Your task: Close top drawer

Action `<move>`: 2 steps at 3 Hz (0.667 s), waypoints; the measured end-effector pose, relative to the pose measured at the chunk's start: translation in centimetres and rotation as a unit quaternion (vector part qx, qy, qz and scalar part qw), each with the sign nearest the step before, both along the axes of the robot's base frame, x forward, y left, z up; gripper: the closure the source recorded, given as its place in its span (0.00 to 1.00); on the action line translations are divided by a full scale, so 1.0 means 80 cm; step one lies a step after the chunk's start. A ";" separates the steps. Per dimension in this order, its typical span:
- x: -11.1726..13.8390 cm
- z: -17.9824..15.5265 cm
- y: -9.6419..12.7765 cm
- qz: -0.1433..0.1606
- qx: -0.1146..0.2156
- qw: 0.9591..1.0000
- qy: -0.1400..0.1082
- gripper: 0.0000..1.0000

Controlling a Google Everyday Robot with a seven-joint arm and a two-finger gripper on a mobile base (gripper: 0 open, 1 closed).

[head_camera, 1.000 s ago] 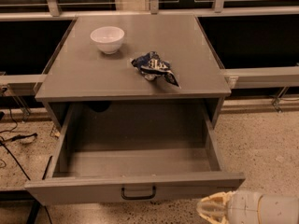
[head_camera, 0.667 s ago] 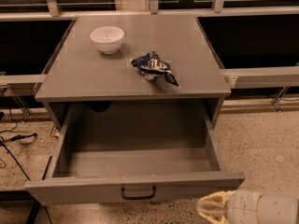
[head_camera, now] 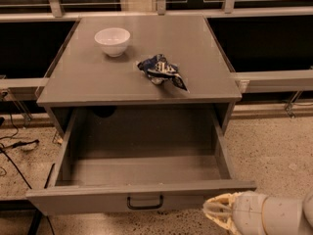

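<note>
The top drawer (head_camera: 142, 196) of a grey cabinet is pulled far out, and its deep box is bare inside. A small black wire handle (head_camera: 145, 202) sits at the centre of its wide front. My gripper (head_camera: 218, 214) is at the bottom right of the camera view, just below the drawer front's right end, with pale fingers pointing left. It is to the right of the handle and holds nothing that I can see.
On the cabinet top (head_camera: 142, 58) stand a white bowl (head_camera: 112, 41) at the back left and a crumpled blue snack bag (head_camera: 161, 71) near the middle. Black cables (head_camera: 14, 153) lie on the speckled floor at the left. Rails and dark panels run behind.
</note>
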State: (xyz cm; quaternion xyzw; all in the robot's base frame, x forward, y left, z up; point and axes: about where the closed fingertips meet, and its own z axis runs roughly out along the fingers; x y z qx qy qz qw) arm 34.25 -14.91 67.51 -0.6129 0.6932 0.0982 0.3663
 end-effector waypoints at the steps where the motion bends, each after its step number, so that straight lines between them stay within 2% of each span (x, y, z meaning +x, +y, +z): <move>1: 0.011 -0.004 0.004 0.007 -0.005 1.000 -0.005 1.00; 2: 0.041 -0.028 0.012 0.017 -0.018 1.000 -0.004 1.00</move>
